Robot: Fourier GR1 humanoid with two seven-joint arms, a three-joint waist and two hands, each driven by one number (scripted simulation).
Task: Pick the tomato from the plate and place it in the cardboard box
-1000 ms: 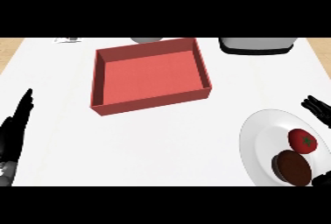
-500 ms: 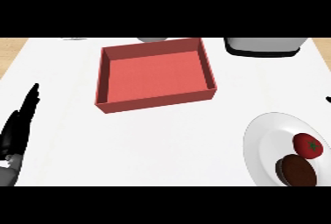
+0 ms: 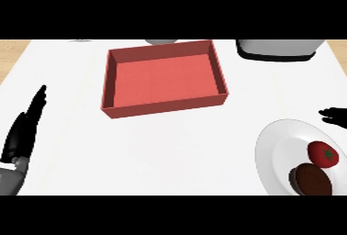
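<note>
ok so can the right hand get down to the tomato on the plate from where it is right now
Probably yes. The right hand shows only as dark fingers at the view's right edge, just beyond the plate. The tomato lies uncovered, with only the brown round item beside it, nearer the robot. Nothing stands between.

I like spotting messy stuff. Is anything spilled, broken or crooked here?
Nothing stands out. The tomato sits on the plate beside a brown round item. The red box stands upright with nothing in it, only turned slightly on the counter.
</note>
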